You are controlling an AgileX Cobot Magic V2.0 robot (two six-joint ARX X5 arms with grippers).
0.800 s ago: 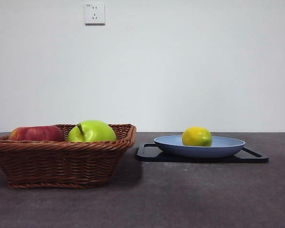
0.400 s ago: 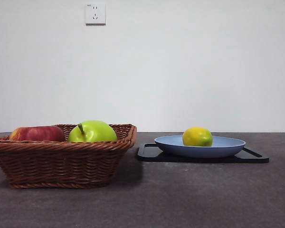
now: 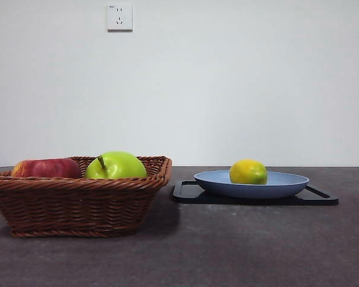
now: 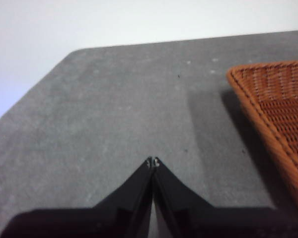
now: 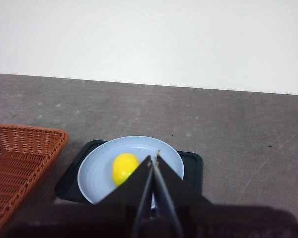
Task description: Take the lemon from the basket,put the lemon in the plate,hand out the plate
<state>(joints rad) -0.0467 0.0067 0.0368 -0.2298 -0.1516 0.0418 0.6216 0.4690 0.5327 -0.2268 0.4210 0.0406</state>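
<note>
- Nearest in the front view stands the brown woven wicker basket (image 3: 78,200), rectangular with sloping sides and a braided rim, on the dark grey speckled table (image 3: 227,251).
- Inside the basket lie a large bright green apple with a stem (image 3: 116,165) and, beside it, a red apple (image 3: 46,168); both rise just above the rim.
- Further back and to the side of the basket lies a flat black rectangular tray (image 3: 320,196), close to the basket but not touching it.
- On the tray rests the wide, shallow, light blue round plate (image 3: 287,182).
- The small oval yellow lemon with a greenish tinge (image 3: 248,172) sits in the plate, off centre towards the basket side.
- Behind everything is a plain white wall with a white wall socket (image 3: 119,17) high up.
- The left gripper (image 4: 153,161) has its two black jaws pressed together at the tips and holds nothing; it hangs over bare table, with a corner of the basket (image 4: 275,114) off to one side.
- The right gripper (image 5: 154,158) also has its jaws closed tip to tip and empty; it is held well short of the plate (image 5: 97,173), with the lemon (image 5: 125,168) just beside its tips in the wrist view and not touched.
</note>
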